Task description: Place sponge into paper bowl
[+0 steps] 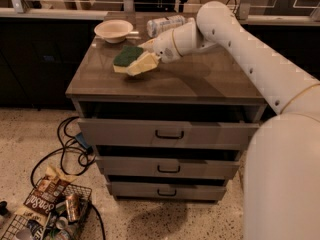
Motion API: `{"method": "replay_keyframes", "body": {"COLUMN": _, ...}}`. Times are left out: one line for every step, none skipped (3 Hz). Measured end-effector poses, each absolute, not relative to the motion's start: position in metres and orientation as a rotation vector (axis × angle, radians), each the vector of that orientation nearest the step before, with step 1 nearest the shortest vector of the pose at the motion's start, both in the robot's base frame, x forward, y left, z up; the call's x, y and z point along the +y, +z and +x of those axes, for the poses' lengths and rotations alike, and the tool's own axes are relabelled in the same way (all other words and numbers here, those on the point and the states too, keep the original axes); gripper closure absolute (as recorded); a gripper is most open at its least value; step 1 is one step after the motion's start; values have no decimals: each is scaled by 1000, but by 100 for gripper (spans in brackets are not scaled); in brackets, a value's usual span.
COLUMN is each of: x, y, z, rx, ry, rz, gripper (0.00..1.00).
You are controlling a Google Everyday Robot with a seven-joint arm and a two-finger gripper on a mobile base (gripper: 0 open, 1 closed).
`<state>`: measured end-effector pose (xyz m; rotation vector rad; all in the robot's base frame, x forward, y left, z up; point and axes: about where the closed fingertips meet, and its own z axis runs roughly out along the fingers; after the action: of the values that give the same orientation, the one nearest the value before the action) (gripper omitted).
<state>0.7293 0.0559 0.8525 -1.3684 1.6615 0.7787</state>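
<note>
The sponge (126,55), yellow foam with a dark green top, is held between the cream fingers (143,64) of my gripper (135,58). It hangs just above the cabinet top, left of centre. The gripper is shut on the sponge's right side, and my white arm reaches in from the right. The paper bowl (114,30), cream-white and shallow, stands empty at the back left of the cabinet top, a short way behind and to the left of the sponge.
A white plastic bottle (167,24) lies on its side at the back, right of the bowl. The cabinet top (200,79) sits over three drawers. On the floor at left lie black cables (70,149) and a wire basket (45,219) of snacks and cans.
</note>
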Motion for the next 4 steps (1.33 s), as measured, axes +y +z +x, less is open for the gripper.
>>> {"method": "replay_keyframes", "body": {"x": 80, "y": 828, "z": 755, "rx": 1780, "ry": 827, "rz": -1434, "gripper": 100}}
{"method": "replay_keyframes", "body": {"x": 100, "y": 821, "z": 761, "rx": 1872, "ry": 878, "rz": -1475, "gripper": 100}}
{"method": "replay_keyframes", "body": {"x": 100, "y": 821, "z": 761, "rx": 1872, "ry": 878, "rz": -1475, "gripper": 100}}
{"method": "replay_keyframes", "body": {"x": 97, "y": 835, "z": 762, "rx": 1895, "ry": 810, "rz": -1429, "gripper": 100}}
